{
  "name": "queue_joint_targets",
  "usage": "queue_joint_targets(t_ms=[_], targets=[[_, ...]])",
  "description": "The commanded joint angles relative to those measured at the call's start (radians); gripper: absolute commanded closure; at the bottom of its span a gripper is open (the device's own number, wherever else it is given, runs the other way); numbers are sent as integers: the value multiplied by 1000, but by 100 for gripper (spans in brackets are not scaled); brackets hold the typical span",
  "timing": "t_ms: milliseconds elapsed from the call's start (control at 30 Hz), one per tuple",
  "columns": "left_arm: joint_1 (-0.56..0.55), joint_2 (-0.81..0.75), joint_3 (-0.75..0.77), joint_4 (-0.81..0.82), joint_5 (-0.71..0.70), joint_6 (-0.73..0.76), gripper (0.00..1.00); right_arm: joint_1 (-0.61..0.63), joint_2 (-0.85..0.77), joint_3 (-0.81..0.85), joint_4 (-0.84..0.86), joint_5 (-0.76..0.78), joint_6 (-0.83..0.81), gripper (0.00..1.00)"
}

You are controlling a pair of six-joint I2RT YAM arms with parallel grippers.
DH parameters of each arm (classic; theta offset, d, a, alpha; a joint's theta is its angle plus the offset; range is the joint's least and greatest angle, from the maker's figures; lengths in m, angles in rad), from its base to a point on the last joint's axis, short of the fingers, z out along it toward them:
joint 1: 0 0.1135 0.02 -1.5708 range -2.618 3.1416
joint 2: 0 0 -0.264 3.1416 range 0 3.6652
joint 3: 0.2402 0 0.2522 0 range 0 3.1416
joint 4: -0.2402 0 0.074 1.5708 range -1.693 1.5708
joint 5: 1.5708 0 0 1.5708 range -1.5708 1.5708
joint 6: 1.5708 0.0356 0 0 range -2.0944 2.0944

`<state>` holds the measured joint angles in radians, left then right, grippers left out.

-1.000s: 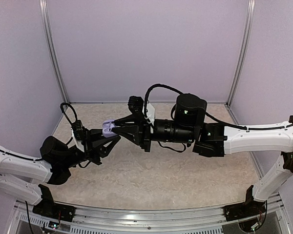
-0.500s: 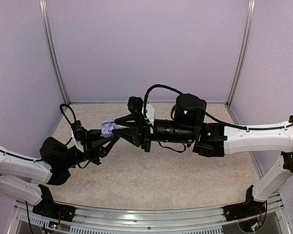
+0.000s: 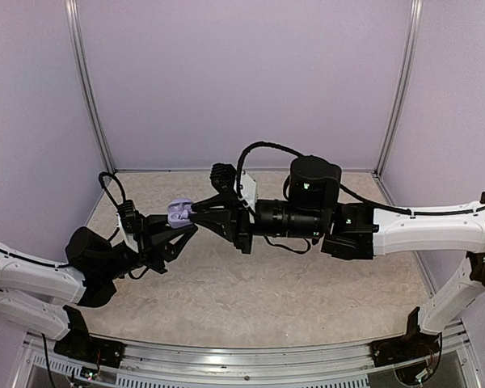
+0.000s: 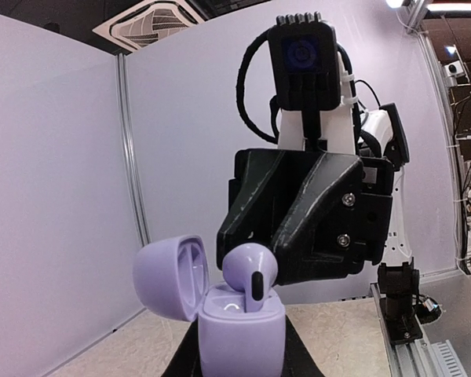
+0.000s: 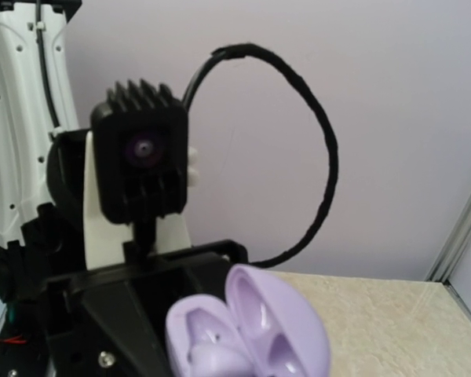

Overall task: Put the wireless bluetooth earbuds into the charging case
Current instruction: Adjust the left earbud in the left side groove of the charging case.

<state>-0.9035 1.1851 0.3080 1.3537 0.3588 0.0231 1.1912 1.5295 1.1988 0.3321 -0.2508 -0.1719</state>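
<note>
Above the table (image 3: 250, 299), left of centre, the two arms meet in mid-air. Left gripper (image 3: 178, 222) is clamped on the lilac charging case (image 4: 242, 334), holding its lower body upright off the surface. The lid (image 4: 171, 276) is flipped open, hanging to the left in the left wrist view. One earbud (image 4: 250, 271) stands in the case's mouth with its rounded head sticking well above the rim and a dark oval patch facing the camera, so it is not fully seated. No second bud can be made out (the sockets are blurred in the right wrist view). Right gripper (image 3: 198, 212) sits just behind and over the bud, tips right at the case opening. Its jaws look close together, but I cannot tell whether they pinch the earbud or only hover at it.
</note>
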Motion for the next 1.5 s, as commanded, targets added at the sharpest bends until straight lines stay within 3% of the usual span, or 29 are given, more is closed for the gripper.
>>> queue_joint_targets(t_ms=[0, 367, 1467], targets=[[2, -10, -2, 12, 17, 4, 95, 7, -10, 20, -31, -6, -9, 84], [-15, -4, 17, -32, 27, 36, 95, 7, 9, 35, -18, 13, -11, 91], [-18, 51, 32, 16, -9, -6, 95, 16, 72, 73, 24, -1, 25, 93]])
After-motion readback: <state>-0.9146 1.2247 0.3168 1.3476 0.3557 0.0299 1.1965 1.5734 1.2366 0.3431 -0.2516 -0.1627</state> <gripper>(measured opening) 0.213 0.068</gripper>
